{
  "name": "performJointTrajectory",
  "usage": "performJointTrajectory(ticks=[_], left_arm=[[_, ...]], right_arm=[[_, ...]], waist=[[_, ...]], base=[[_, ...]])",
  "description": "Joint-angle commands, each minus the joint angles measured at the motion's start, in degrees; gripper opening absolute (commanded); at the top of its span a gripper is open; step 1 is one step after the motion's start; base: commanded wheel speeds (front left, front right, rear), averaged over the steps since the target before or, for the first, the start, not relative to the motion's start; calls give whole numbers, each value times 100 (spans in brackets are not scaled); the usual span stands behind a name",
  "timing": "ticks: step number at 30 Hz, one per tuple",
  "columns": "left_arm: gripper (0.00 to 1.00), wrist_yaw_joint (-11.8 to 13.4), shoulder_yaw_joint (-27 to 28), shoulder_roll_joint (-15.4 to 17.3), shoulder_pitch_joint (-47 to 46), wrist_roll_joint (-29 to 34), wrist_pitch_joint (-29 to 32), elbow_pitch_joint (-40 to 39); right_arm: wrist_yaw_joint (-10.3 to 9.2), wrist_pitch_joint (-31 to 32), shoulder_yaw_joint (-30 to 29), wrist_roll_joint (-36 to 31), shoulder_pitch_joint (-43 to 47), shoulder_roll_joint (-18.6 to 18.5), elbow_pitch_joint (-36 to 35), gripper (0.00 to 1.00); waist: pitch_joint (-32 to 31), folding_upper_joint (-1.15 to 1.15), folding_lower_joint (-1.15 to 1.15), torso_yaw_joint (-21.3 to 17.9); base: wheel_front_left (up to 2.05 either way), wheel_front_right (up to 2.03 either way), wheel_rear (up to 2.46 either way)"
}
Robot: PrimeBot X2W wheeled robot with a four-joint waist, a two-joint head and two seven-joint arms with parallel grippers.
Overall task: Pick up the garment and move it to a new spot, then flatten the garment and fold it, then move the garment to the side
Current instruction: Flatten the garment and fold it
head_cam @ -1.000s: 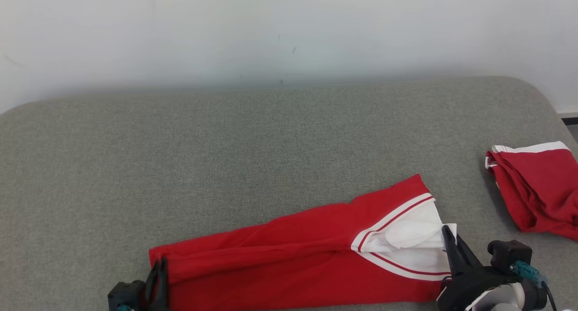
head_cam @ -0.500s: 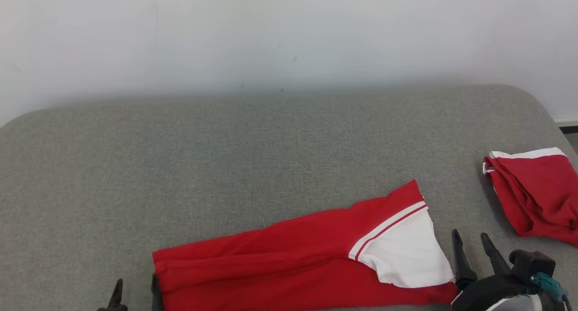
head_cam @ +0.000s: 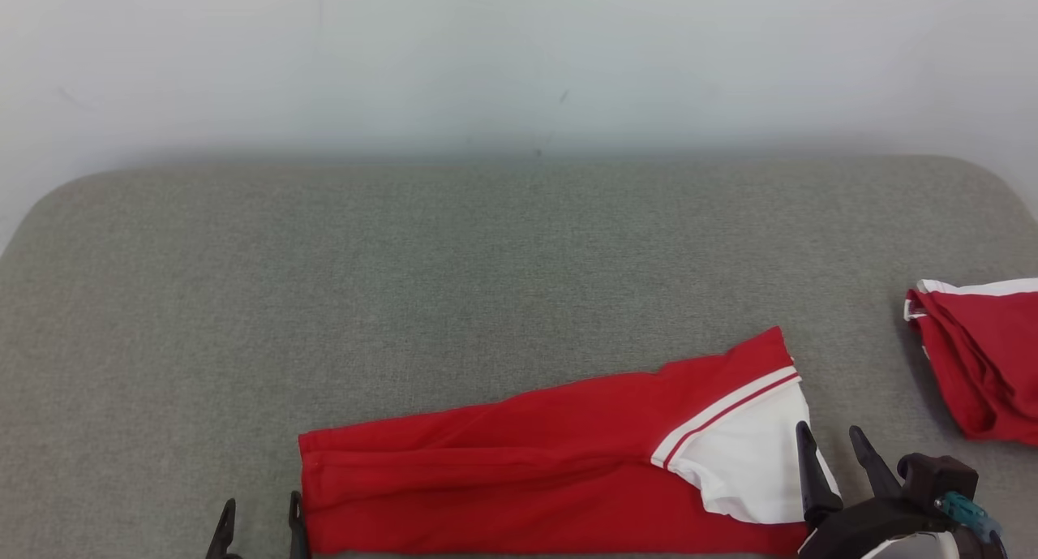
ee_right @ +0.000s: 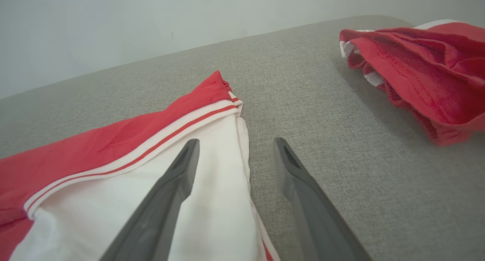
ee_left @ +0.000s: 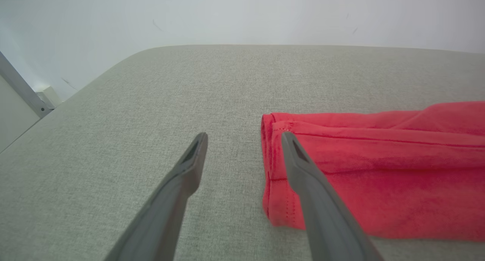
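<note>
**Item 1: garment** [head_cam: 527, 462]. Red, with a white panel [head_cam: 746, 453] and a striped band at its right end. We list it as a long narrow strip, doubled lengthways. It lies flat along the near edge of the grey cushion [head_cam: 405, 283], right of the middle, and its right end slants a little toward the far edge.

**Item 2: left gripper** [head_cam: 261, 510]. Jaws released, holding nothing. In the left wrist view one finger hangs over the garment's hemmed left end and the other over bare cushion. We cannot tell whether either touches the cloth.

**Item 3: right gripper** [head_cam: 829, 429]. Jaws released, empty. One finger hangs over the white panel, the other over bare cushion just beside the garment's right end.

**Item 4: second red garment** [head_cam: 981, 356]. Bunched at the cushion's right edge, well apart from Item 1.

**Step in hand, as we judge it:** folding, with the crosswise fold not yet made.

**Handling notes:**
- We would have each gripper take its own end low and square.
- The left end shows stacked layers, so a pinch on the top layer alone would likely peel the strip open.
- The white panel looks loose, so a bite near the striped band should hold better.
- We would carry the ends level so the strip does not twist.
- We would also keep the strip off the near edge, where it could slide away.
</note>
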Motion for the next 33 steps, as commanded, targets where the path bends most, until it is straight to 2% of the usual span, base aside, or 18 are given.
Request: performJointTrajectory(ticks=[1,5,12,17,18,19,20,21,27,33], left_arm=[[100,27,-3,-4,-29,-3,-13,-22],[100,40,-51,-6,-42,-3,-13,-72],[100,77,-90,-6,-111,-71,-13,-130],[100,57,-35,-7,-116,-41,-13,-134],[100,57,-31,-7,-122,-39,-13,-131],[100,62,-28,-5,-125,-39,-13,-133],[100,73,-27,-6,-122,-55,-13,-140],[100,81,-27,-6,-120,-88,-13,-144],[100,112,-46,-7,-102,-152,-13,-156],[100,102,-63,-7,-49,-159,-13,-159]], right_arm=[[-16,-19,14,-28,-66,-21,1,100],[-17,-19,75,-38,-171,-53,214,100],[-17,-18,225,48,-551,-135,1031,100],[-16,321,566,280,-734,-48,1538,100],[-16,380,645,425,-764,17,1553,90],[-13,435,710,528,-762,26,1583,50],[-1,464,809,597,-758,8,1597,37],[-1,461,888,695,-756,-3,1599,0],[-4,306,1136,1099,-745,-184,1643,0],[-23,35,805,1260,-836,-444,1785,0]], waist=[[53,0,0,63],[122,0,0,166],[269,0,0,344],[314,0,0,376],[318,0,0,377],[319,0,0,375],[318,0,0,373],[317,0,0,371],[289,0,0,342],[263,0,0,305]], base=[[0,0,0],[0,0,0],[0,0,0],[0,0,0],[0,0,0],[0,0,0],[0,0,0],[0,0,0],[0,0,0],[0,0,0]])
